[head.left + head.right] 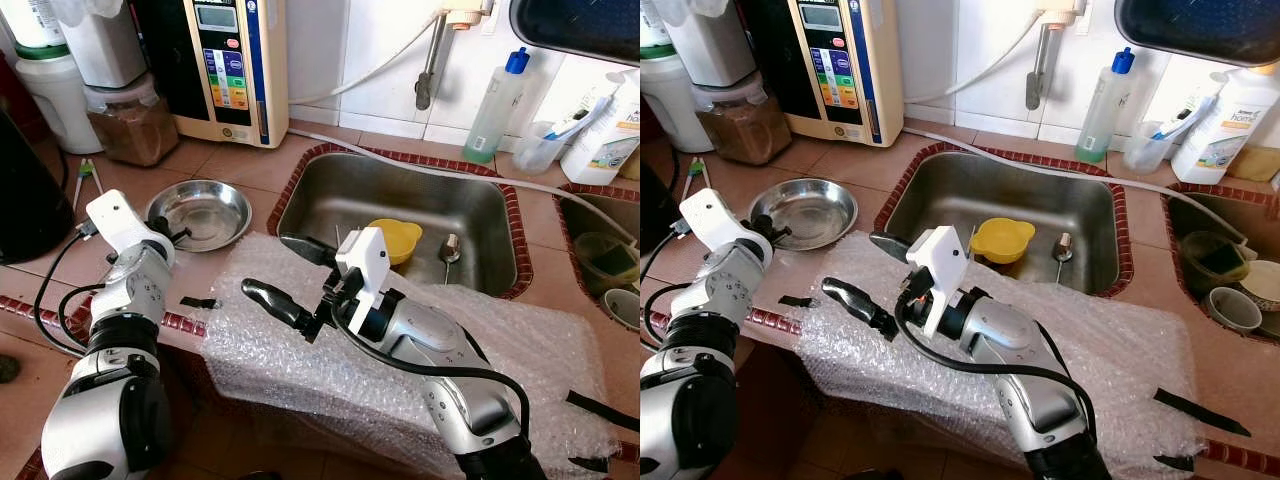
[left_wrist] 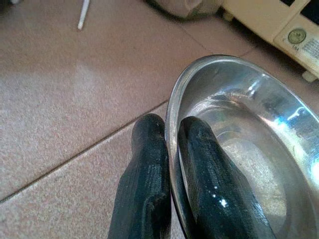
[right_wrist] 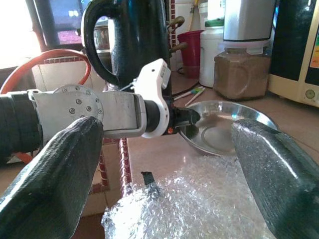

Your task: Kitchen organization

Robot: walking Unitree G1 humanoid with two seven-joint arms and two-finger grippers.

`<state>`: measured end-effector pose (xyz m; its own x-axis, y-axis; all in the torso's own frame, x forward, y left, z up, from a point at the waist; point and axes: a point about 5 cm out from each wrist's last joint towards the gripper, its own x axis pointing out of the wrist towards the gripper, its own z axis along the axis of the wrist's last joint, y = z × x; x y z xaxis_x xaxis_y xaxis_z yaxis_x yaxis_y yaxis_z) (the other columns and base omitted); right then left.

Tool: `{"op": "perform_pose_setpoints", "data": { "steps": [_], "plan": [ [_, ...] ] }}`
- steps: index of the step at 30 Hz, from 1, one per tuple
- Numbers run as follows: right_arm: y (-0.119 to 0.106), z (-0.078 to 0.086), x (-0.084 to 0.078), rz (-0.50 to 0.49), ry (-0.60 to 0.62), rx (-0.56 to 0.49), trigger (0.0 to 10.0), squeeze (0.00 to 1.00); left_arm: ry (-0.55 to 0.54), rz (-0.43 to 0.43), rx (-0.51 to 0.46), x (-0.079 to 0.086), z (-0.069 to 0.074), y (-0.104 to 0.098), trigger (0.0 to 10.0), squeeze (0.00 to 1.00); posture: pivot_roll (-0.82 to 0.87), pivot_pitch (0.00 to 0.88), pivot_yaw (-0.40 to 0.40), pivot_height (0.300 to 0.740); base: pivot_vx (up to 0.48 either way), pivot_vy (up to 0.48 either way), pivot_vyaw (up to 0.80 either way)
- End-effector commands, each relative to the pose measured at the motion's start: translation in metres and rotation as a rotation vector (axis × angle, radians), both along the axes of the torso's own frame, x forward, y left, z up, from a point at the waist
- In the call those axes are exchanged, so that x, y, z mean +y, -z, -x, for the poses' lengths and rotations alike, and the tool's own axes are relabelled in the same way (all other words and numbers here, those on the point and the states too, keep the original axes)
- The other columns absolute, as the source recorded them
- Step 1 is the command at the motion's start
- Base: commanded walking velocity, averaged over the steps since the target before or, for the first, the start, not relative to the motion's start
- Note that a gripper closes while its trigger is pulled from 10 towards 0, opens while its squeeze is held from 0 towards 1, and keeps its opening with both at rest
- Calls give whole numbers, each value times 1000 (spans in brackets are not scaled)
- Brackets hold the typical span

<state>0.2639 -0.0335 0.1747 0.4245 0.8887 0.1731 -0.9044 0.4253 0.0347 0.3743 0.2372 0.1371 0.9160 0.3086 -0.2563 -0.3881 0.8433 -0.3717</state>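
A shallow steel bowl sits on the tiled counter to the left of the sink. My left gripper is shut on the bowl's near rim, one finger outside and the other inside. My right gripper hovers open over a sheet of bubble wrap spread across the counter's front edge, nothing between its wide-spread fingers. It points left toward the bowl. In the sink lie a yellow cup and a spoon.
Behind the bowl stand a jar of brown powder, a beige water appliance and a white container. A black kettle is at the far left. Bottles line the back wall; a second basin holds dishes.
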Motion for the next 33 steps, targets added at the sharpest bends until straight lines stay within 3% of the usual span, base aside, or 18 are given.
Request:
{"op": "perform_pose_setpoints", "data": {
  "steps": [1,4,10,13,14,19,24,25,31,32,33],
  "plan": [
    [-2,-3,0,1,5,-8,10000,0,7,-40,-30,0,0,-3,0,0,-19,17,23,740,0,0,0],
    [-3,-3,1,-6,-8,-6,10000,0,25,-76,-162,-3,-2,-20,0,0,-17,18,21,740,0,0,0],
    [-5,-4,1,-9,-23,-5,10000,0,62,-123,-251,-8,-4,-34,0,0,-17,19,20,740,0,0,0],
    [-7,-8,-1,-15,-3,-10,10000,0,113,-234,-349,-17,-5,-50,0,0,-20,18,16,740,0,0,0],
    [-7,-8,-1,-15,-3,-10,10000,0,113,-234,-349,-17,-5,-50,0,0,-20,18,16,740,0,0,0],
    [-16,-26,-7,-75,153,-23,10000,0,252,-313,-513,-47,-5,-73,0,0,-17,16,13,740,0,0,0],
    [-20,-36,-10,-112,234,-7,10000,0,328,-321,-587,-68,0,-77,0,0,-14,13,12,740,0,0,0],
    [-22,-43,-12,-144,292,16,10000,0,361,-316,-602,-78,3,-73,0,0,-13,12,10,740,0,0,0],
    [-19,-73,-29,-145,519,51,10000,0,433,-277,-656,-103,9,-73,0,0,-22,5,0,740,0,0,0],
    [-20,-76,-31,-160,531,59,10000,1000,440,-277,-656,-105,10,-72,0,0,-22,2,0,740,0,0,0],
    [-21,-77,-32,-171,535,65,10000,1000,443,-277,-656,-106,10,-72,0,0,-22,2,0,740,0,0,0]
  ]
}}
